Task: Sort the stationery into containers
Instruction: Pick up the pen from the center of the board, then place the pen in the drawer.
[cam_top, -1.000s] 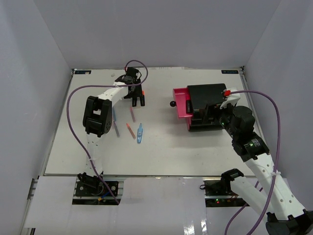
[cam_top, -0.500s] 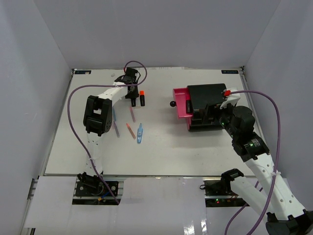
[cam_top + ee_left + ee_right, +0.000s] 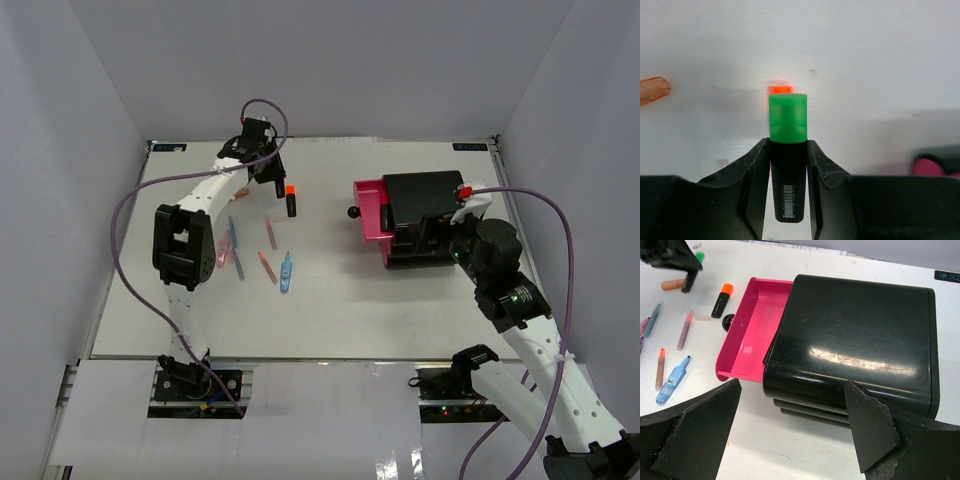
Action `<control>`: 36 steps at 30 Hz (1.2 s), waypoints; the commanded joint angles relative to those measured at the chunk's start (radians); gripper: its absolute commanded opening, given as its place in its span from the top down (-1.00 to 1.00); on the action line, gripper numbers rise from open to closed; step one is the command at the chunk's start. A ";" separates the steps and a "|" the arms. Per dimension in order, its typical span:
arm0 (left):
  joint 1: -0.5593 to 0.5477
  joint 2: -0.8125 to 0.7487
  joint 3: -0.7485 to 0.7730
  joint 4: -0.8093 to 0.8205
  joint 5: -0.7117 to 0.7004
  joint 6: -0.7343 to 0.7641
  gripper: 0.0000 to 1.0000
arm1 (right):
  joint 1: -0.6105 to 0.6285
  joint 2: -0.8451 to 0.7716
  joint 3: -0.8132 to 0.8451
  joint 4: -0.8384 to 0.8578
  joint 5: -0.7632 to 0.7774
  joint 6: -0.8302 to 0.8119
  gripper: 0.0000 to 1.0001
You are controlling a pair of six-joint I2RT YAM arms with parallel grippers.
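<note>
white table (image 3: 340,310), pale grey walls (image 3: 330,70), pens (image 3: 267,267) scattered left

A green-capped highlighter (image 3: 788,152) is clamped by its black body in the left hand (image 3: 788,146). An orange-capped highlighter (image 3: 291,202) lies near on the tabletop (image 3: 350,310) — thin pens (image 3: 266,267) and a light-blue piece (image 3: 286,273) are scattered beyond. The cabinet (image 3: 430,195) stands well apart, its top magenta drawer (image 3: 737,332) pulled open.
</note>
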 commanded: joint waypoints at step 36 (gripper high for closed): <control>-0.400 -0.330 -0.198 0.321 0.190 -0.418 -0.18 | 0.005 -0.059 -0.025 0.022 0.036 -0.025 -0.80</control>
